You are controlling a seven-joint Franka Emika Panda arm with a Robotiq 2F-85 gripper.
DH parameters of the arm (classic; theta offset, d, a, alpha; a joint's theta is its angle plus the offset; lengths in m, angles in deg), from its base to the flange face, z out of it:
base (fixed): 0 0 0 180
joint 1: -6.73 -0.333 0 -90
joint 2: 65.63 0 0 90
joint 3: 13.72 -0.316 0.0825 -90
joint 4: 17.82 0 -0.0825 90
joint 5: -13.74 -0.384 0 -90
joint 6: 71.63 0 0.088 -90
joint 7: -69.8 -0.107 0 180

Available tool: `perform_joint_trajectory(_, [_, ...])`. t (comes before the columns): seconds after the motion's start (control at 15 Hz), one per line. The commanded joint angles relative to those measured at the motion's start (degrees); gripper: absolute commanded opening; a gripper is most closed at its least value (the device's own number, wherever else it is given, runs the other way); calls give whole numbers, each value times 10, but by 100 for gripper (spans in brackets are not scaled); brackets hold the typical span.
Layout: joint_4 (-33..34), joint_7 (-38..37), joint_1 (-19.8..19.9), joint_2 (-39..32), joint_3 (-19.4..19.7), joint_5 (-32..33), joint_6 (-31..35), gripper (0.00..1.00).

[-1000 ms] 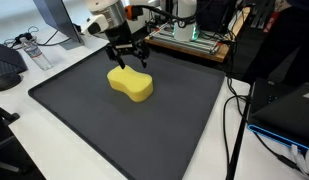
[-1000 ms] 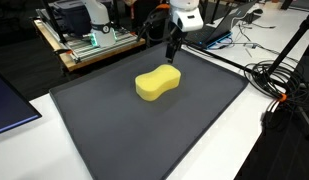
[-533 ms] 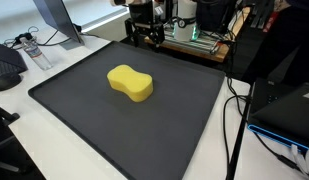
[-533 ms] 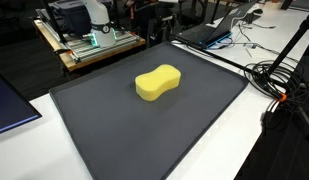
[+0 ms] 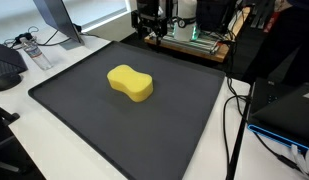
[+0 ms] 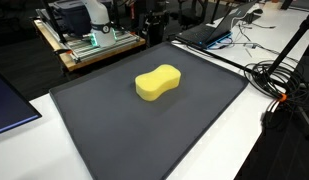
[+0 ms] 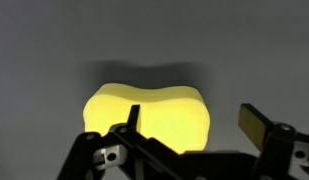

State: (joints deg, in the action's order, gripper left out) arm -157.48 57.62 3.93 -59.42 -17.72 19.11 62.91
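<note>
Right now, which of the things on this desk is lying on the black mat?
The yellow sponge, alone on the mat; the water bottle and the cables lie off it, on the white tabletop.

Sponge (image 5: 130, 83) on mat (image 5: 94, 125), near centre; gripper (image 5: 149, 30) high, nearly over sponge.

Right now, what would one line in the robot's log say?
hand: open, empty | position: high, clear of sponge | sponge: flat on dark mat, untouched
</note>
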Motion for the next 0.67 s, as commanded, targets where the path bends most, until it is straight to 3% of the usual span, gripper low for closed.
perform_joint_trajectory(0.0, [-18, 54, 8, 4, 16, -29, 32, 100])
perform_joint_trajectory(0.13, [-39, 124, 16, 10, 37, -67, 82, 100])
perform_joint_trajectory(0.33, [-64, 252, 22, 9, 76, -174, 145, 100])
perform_joint_trajectory(0.47, [-73, 339, 25, 10, 103, -250, 155, 100])
perform_joint_trajectory(0.53, [-74, 383, 1, 14, 138, -292, 150, 100])
perform_joint_trajectory(0.6, [-70, 428, 30, 10, 135, -324, 139, 100])
